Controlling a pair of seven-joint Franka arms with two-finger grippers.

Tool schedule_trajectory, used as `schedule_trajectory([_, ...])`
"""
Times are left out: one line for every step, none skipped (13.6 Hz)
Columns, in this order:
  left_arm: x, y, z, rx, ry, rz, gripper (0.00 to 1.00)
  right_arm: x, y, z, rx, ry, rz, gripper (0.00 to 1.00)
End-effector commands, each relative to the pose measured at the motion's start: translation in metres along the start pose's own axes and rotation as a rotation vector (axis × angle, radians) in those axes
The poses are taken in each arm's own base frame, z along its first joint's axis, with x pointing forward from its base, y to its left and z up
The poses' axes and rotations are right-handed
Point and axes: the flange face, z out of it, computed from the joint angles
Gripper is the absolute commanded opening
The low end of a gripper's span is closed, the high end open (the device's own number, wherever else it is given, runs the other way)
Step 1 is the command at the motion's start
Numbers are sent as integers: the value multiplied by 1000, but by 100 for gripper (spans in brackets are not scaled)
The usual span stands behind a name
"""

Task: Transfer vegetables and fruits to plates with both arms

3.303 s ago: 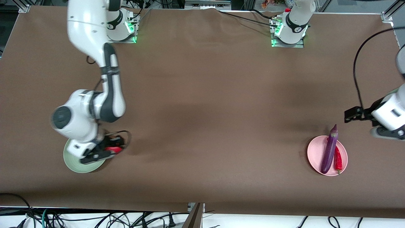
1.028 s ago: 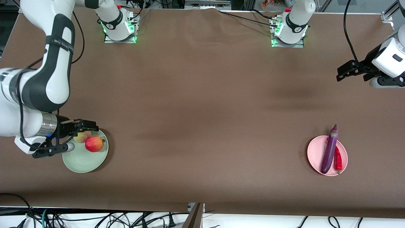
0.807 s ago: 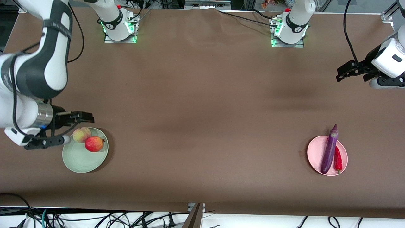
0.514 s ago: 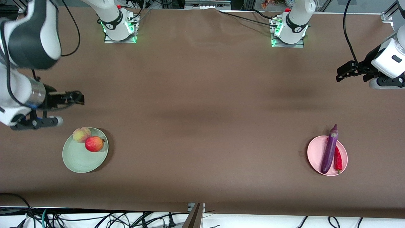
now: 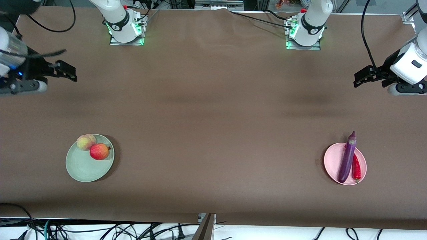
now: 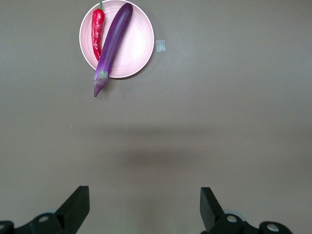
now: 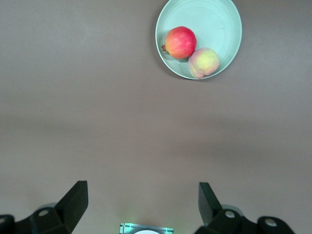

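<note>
green plate (image 5: 80,170): nearest the front camera at the right arm's end, close to the table's near edge.
pomegranate (image 5: 99,151): on the green plate near its rim at about 1 o'clock, touching the peach.
peach (image 5: 85,142): on the green plate's rim at about 11 o'clock, partly overhanging it.
pink plate (image 5: 330,161): at the left arm's end, about as near as the green plate.
eggplant (image 5: 347,157): lies across the pink plate, stem tip past the rim at 12 o'clock.
chili (image 5: 356,168): beside the eggplant, inside the rim.
table (image 5: 213,133): bare brown cloth between the plates and up to the bases.
right gripper (image 5: 63,71): up over its table end, fingers wide apart, empty.
left gripper (image 5: 362,76): waits over its end, fingers spread, holding nothing.
</note>
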Motion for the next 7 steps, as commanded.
schedule_trajectory([3, -1, -5, 20, 9, 8, 100, -11, -2, 0, -11, 9, -2, 100])
schedule_trajectory([2, -1, -5, 19, 6, 8, 100, -13, -2, -1, -11, 2, -5, 100])
schedule_trajectory([2, -1, -5, 17, 5, 7, 100, -18, -2, 0, -10, -28, 12, 100])
schedule_trajectory([2, -1, -5, 16, 5, 7, 100, -21, -1, 2, -14, -52, 34, 100])
schedule_trajectory([2, -1, -6, 14, 7, 7, 100, -22, 0, 5, -13, -60, 45, 100])
schedule_trajectory([1, -1, -6, 15, 5, 7, 100, -24, 1, 5, -13, -63, 51, 100])
schedule_trajectory([1, -2, -6, 14, 5, 5, 100, -24, 1, 5, -14, -69, 68, 100])
